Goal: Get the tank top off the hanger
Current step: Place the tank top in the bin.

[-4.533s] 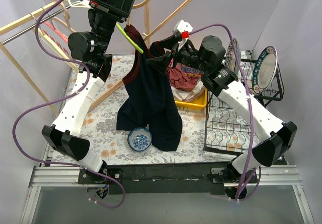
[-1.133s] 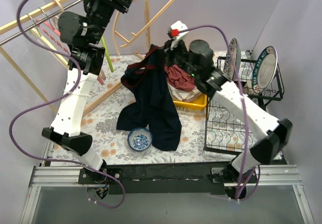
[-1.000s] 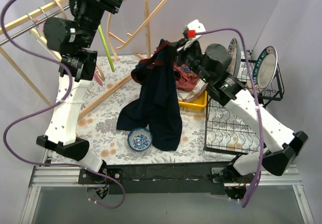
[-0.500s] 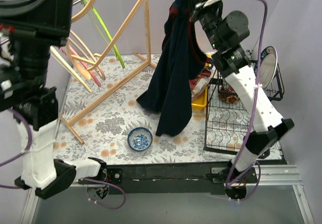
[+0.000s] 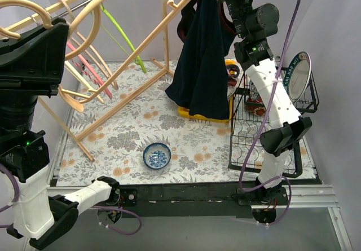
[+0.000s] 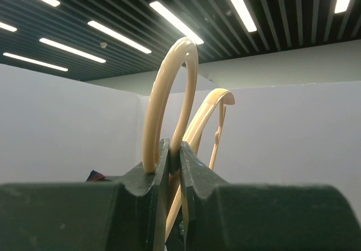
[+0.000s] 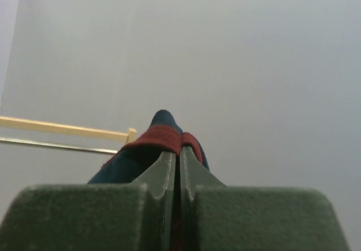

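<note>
From above, the right arm (image 5: 271,87) reaches high over the back of the floral tabletop (image 5: 130,141), and the navy tank top (image 5: 203,65) with maroon trim hangs from its jaws at the top edge of the view. The garment drops freely, and its hem ends over the yellow bin (image 5: 223,115) beside the wire dish rack (image 5: 248,141), which has plates (image 5: 299,76) stood at its far side. The left arm (image 5: 28,70) is lifted close to the camera on the left and carries the beige hanger (image 5: 22,0), whose hook is well apart from the garment. Whether the hanger's far end touches the cloth I cannot tell. A wooden clothes rack (image 5: 164,31) with pink and green hangers stands at the back left, and a small blue bowl (image 5: 157,155) sits near the front. In the left wrist view, the jaws are clenched on the base of the hanger (image 6: 161,93) hook, which curves up against ceiling lights. In the right wrist view, the jaws are clamped on the tank top (image 7: 161,138), pinching the maroon-edged strap, with a fold of navy cloth rising just above them.
</note>
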Robot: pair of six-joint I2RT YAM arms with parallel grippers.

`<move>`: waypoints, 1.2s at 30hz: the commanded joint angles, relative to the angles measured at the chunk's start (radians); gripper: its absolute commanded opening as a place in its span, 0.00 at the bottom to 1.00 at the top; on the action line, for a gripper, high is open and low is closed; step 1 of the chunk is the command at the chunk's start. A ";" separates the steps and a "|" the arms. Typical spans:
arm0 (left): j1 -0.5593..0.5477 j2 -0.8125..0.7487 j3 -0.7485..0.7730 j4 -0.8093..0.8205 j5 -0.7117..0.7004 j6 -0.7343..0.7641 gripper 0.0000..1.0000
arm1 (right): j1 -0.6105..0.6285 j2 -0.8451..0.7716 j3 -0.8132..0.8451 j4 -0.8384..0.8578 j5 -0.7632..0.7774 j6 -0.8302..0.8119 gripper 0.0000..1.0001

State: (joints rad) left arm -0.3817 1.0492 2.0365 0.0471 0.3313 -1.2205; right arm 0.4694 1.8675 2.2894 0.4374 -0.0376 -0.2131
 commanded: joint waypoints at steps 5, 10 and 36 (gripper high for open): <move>0.003 -0.018 -0.047 -0.148 0.086 0.116 0.00 | -0.032 -0.118 -0.483 -0.012 0.019 0.158 0.01; 0.003 -0.023 -0.059 -0.211 0.135 0.128 0.00 | -0.026 -0.165 -0.712 -0.103 0.097 0.190 0.01; 0.003 -0.052 -0.116 -0.461 0.215 0.277 0.00 | -0.012 -0.250 -0.137 -0.981 -0.042 0.153 0.89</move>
State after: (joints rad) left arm -0.3817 0.9993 1.9133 -0.3325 0.5632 -1.0019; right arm 0.4870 1.6947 2.1590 -0.4286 -0.0540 -0.0875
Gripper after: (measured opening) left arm 0.093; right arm 0.886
